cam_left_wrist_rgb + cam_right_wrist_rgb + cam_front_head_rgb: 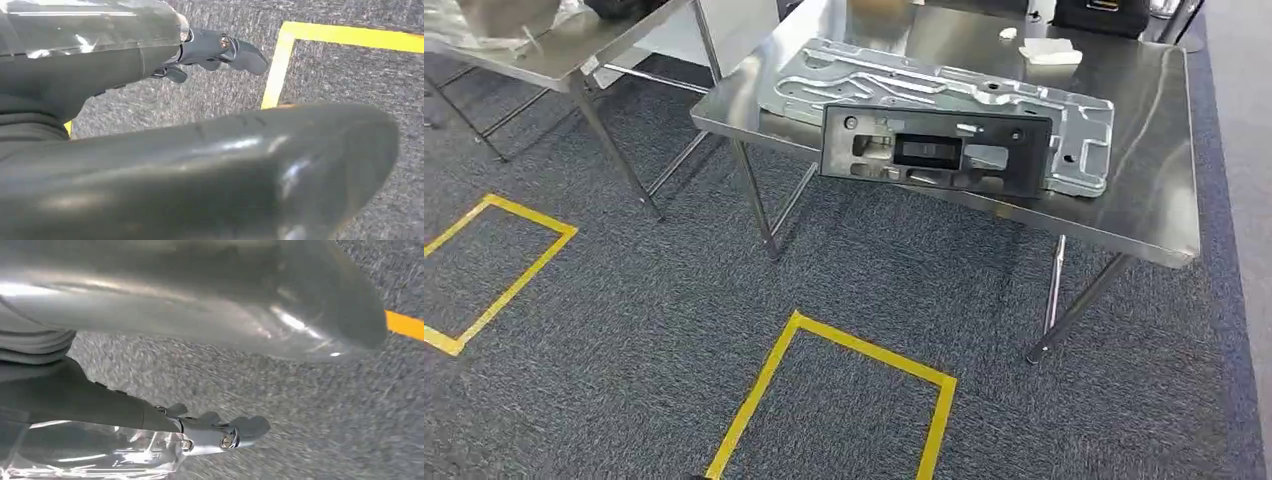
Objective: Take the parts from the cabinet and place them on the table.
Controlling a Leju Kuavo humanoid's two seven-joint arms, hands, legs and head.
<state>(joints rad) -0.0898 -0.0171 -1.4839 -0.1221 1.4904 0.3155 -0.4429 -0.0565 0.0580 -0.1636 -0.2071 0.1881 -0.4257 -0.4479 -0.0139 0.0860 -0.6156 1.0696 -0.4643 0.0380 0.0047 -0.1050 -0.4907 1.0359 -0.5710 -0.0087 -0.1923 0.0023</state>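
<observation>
From the head view, a steel table (1159,190) stands on grey carpet (624,300). On the table lies a large grey stamped metal panel (894,85). A black plastic frame part (934,150) lies on the near edge of this panel and reaches a little over the table's front edge. Farther back on the table are small white pieces (1049,52). A second steel table (574,45) stands to the left, and yellow tape squares (854,350) mark the carpet.

In the left wrist view, the left hand (210,50) hangs over the carpet near a yellow tape line (280,65). Its fingers are stretched out, a little apart, and hold nothing.

In the right wrist view, the right hand (215,432) also hangs over the carpet. Its fingers are extended and empty.
</observation>
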